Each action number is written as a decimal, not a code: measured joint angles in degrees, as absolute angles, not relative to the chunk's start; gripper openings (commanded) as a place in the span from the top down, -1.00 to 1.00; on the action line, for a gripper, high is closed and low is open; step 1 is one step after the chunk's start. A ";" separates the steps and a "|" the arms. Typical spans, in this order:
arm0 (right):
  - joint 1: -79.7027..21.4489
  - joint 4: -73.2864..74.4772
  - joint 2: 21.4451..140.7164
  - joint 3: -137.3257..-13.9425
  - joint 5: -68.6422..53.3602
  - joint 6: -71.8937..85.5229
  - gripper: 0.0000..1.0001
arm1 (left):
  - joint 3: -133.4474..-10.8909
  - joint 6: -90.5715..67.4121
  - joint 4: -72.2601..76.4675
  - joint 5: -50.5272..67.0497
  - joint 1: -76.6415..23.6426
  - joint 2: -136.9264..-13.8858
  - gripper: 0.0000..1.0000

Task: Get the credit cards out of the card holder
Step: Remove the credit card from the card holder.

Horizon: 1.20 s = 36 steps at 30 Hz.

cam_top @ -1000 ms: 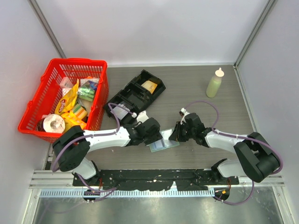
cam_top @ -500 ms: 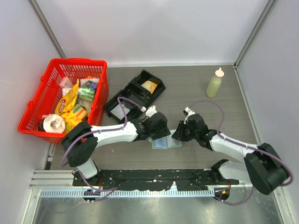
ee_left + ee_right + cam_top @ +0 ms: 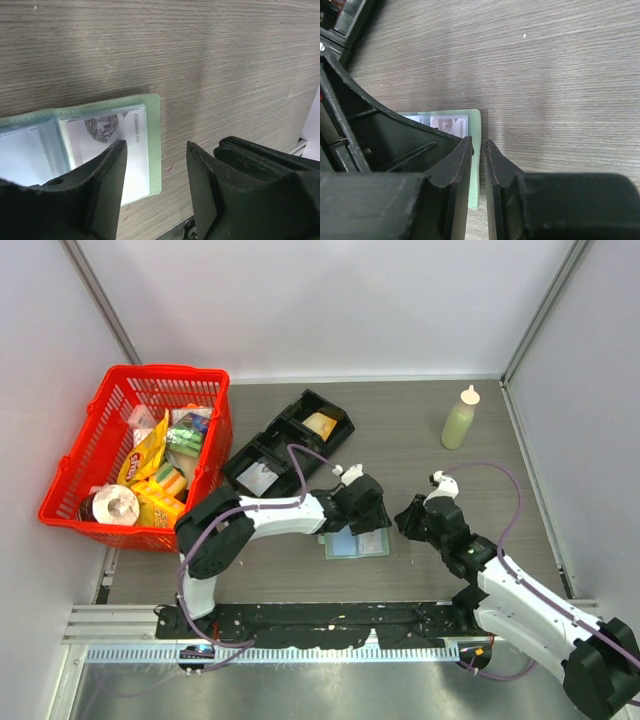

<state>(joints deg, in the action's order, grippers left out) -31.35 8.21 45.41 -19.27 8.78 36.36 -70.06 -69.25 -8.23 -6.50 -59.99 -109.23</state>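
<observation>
Two grippers to cover, so starting there. Got the left gripper (image 3: 156, 150) hanging just over the card holder (image 3: 372, 546), fingers spread wide and gripping nothing. Got the right gripper (image 3: 477, 142) pinched nearly closed, only a slit left, nothing visibly caught in it, parked just off the holder's right edge and apart from it going by the top view. Comparing with a second ago: had both grippers right up on the holder then, propping it tilted off the table (image 3: 420, 450). Now finding it flat and lying open between the two arms, with the right arm pulled back toward its own side and the left reached further across over it. Reads as a let-go-and-regrip rather than real progress. Can still see the credit cards (image 3: 107, 145) tucked in the clear sleeves, one with a small picture and a number along its edge, pale blue from above. So zero cards out, and guessing the next bit needs a pinch on a card edge while something pins the holder down. Moving outward: black tray (image 3: 285, 445) beyond the holder, with a yellow-orange packet (image 3: 320, 424) in a far compartment and something pale in a nearer one, can't tell what. Red basket (image 3: 165, 370) off to the left, stuffed with snack packets (image 3: 187, 435), a yellow bag (image 3: 145, 455) and a roll (image 3: 110, 503) of something. Pale green squeeze bottle (image 3: 459, 420) standing upright, well apart at the far right.
</observation>
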 measured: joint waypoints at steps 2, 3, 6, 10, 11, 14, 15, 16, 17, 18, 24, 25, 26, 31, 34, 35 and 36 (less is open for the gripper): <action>-31.35 8.27 43.70 -18.85 8.75 36.12 0.56 | -70.04 -68.84 -8.14 -6.44 -59.99 -109.38 -0.09; -31.35 8.12 43.42 -18.79 8.16 35.94 0.56 | -69.97 -68.69 -8.03 -6.66 -59.99 -109.14 -0.10; -31.35 6.85 44.27 -18.72 4.78 35.64 0.58 | -67.46 -68.49 -7.62 -7.77 -59.79 -106.08 -0.09; -31.35 3.22 48.36 -18.55 -1.13 35.57 0.64 | -62.70 -68.49 -7.97 -9.13 -59.05 -99.09 -0.09; -31.35 2.07 49.71 -18.41 -2.57 35.57 0.66 | -61.84 -68.49 -7.94 -9.37 -58.85 -97.60 -0.09; -31.35 -0.89 53.49 -18.04 -6.44 35.73 0.68 | -59.35 -68.49 -6.98 -9.32 -58.46 -94.96 -0.09; -31.35 -1.50 54.41 -18.04 -7.14 35.75 0.68 | -58.72 -68.49 -6.52 -9.04 -58.37 -94.80 -0.09; -31.35 -2.24 55.46 -18.04 -7.86 35.79 0.69 | -57.95 -68.49 -6.02 -8.73 -58.28 -94.78 -0.09; -31.35 -2.98 56.45 -18.04 -8.51 35.88 0.71 | -57.21 -68.51 -5.85 -8.29 -58.24 -94.87 -0.08; -31.35 -3.55 57.43 -18.04 -9.06 35.92 0.74 | -56.29 -68.53 -5.82 -7.88 -58.24 -94.89 -0.08; -30.46 -6.24 61.84 -16.97 -9.30 37.30 0.80 | -54.83 -68.82 -4.60 -5.80 -58.04 -96.16 -0.05; -30.11 -6.48 62.46 -16.36 -9.28 37.76 0.81 | -54.83 -68.84 -4.16 -5.37 -58.04 -96.55 -0.05; -29.69 -6.81 63.02 -15.64 -9.34 38.22 0.81 | -54.83 -68.93 -3.79 -4.95 -58.04 -96.99 -0.05; -27.66 -10.52 63.92 -14.00 -11.27 40.77 0.81 | -54.83 -69.14 -3.14 -4.03 -58.00 -98.39 -0.05; -26.68 -12.40 65.52 -13.96 -12.69 41.47 0.82 | -54.83 -69.89 -2.90 -3.77 -57.89 -99.07 -0.05; -26.37 -13.06 66.04 -13.93 -13.15 41.80 0.81 | -54.83 -70.06 -2.81 -3.70 -57.82 -99.31 -0.05; -26.17 -13.67 66.52 -13.91 -13.65 42.06 0.82 | -54.83 -70.19 -2.72 -3.55 -57.76 -99.59 -0.05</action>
<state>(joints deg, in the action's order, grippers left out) -26.17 -13.67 66.52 -13.91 -13.65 42.06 -54.83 -70.19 -2.72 -3.55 -57.76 -99.59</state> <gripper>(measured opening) 0.093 0.526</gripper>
